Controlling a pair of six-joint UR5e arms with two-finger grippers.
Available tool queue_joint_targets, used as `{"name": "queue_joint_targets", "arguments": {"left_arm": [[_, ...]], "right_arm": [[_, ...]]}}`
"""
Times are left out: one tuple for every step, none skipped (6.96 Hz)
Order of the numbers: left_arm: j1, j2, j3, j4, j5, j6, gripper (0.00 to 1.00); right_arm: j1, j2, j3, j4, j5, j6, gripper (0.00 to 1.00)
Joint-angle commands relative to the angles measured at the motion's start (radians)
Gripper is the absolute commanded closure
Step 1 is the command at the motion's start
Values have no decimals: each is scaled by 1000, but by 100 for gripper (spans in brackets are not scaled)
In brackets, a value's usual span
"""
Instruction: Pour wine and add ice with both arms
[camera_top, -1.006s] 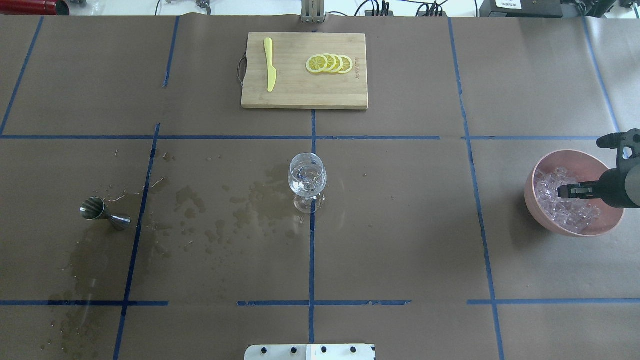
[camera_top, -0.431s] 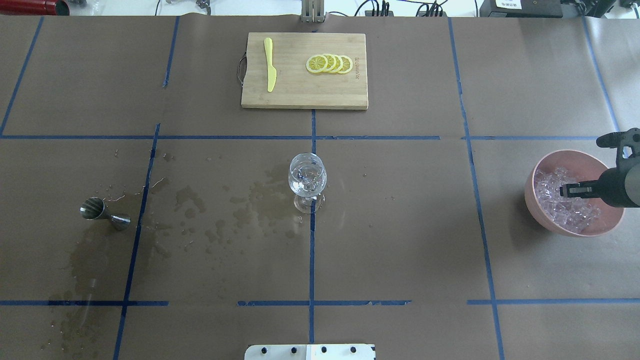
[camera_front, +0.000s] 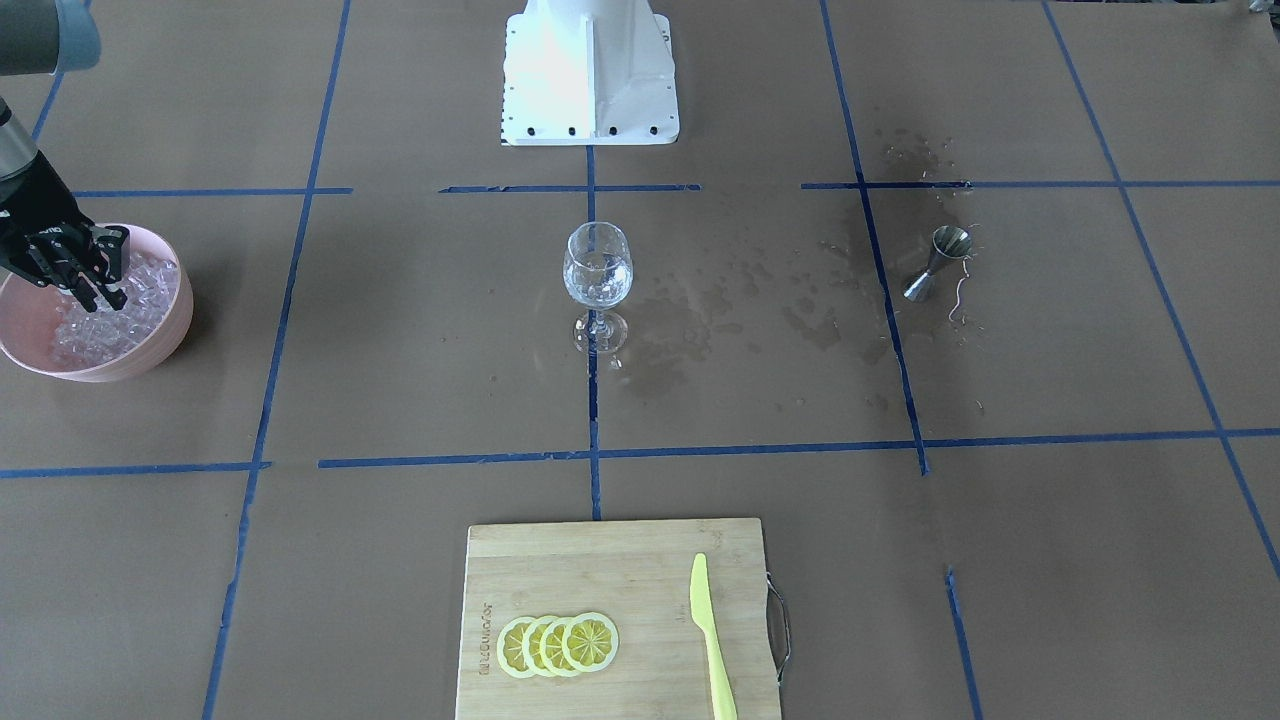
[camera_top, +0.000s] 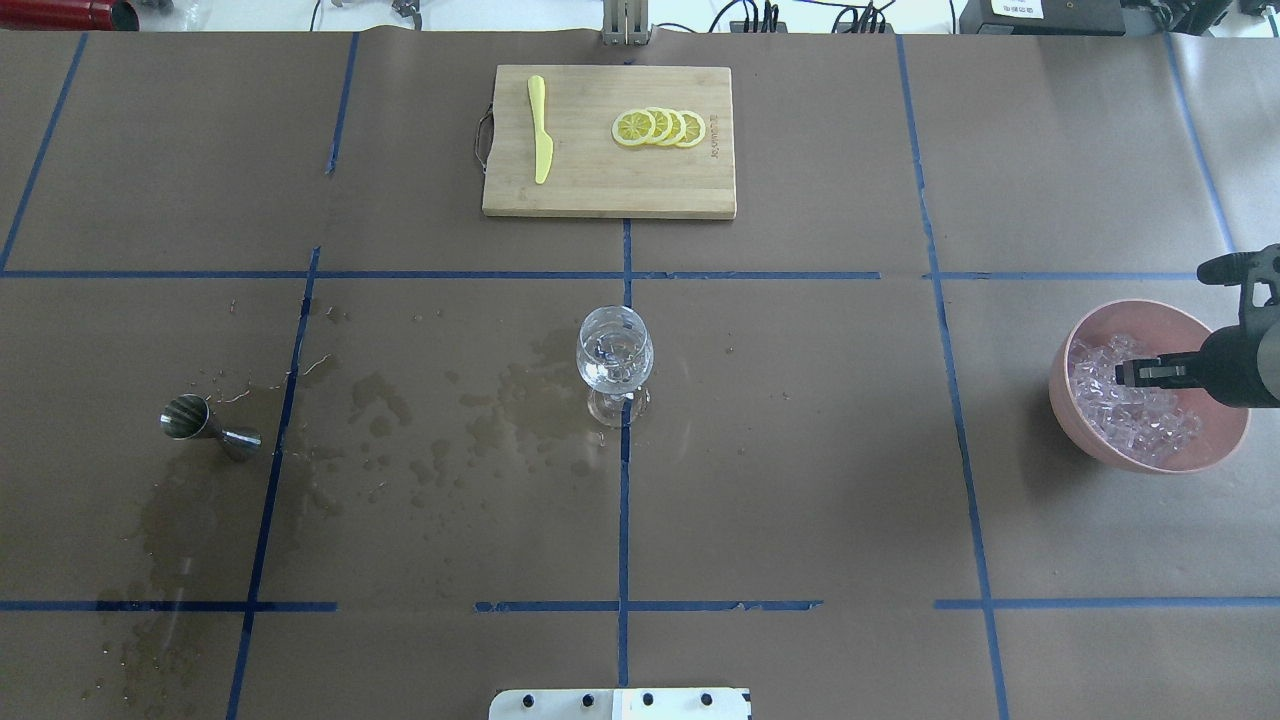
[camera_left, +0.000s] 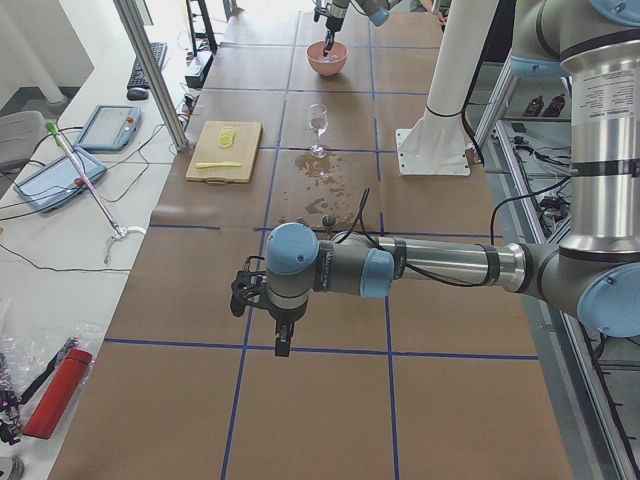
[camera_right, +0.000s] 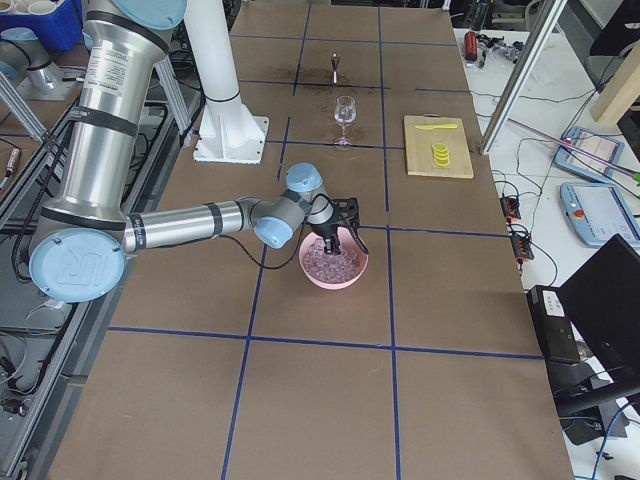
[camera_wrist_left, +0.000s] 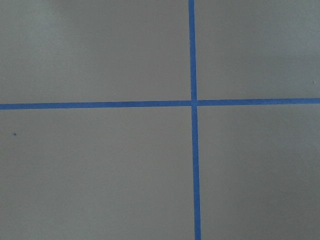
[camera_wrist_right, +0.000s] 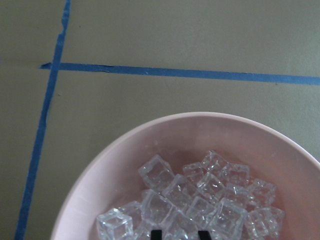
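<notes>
A pink bowl (camera_top: 1062, 395) at the table's right end holds a heap of clear ice (camera_top: 1140, 420) cubes (camera_wrist_right: 200, 190). My right gripper (camera_top: 1128, 372) hangs just over the heap, its two black fingertips (camera_wrist_right: 158, 234) about one cube's width apart, shut on an ice cube. In the middle of the table stands a stemmed glass (camera_top: 614, 358) with a little clear wine in it. My left gripper (camera_left: 280, 345) points down over bare table far to the left; I cannot tell whether it is open or shut.
A steel jigger (camera_top: 208, 426) stands upright at the left among wet stains (camera_top: 420, 420). At the back, a wooden board (camera_top: 608, 190) carries lemon slices (camera_top: 660, 127) and a yellow knife (camera_top: 540, 130). The white robot base (camera_front: 590, 70) is at the near edge.
My right gripper has risen slightly over the ice in the bowl. The glass, jigger and board have not moved.
</notes>
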Motion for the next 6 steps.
{"name": "queue_joint_targets", "arguments": {"left_arm": [[0, 0, 0, 0, 0, 0, 0], [0, 0, 0, 0, 0, 0, 0], [0, 0, 0, 0, 0, 0, 0], [0, -2, -2, 0, 2, 0, 0], [0, -2, -5, 1, 2, 0, 0], [0, 0, -6, 3, 2, 2, 0]], "right_arm": [[90, -2, 96, -8, 106, -14, 100], [92, 9, 133, -9, 128, -17, 100], [92, 74, 137, -53, 143, -15, 100], [100, 201, 138, -201, 145, -15, 100], [94, 333, 144, -386, 143, -14, 100], [72, 421, 158, -496, 139, -6, 100]]}}
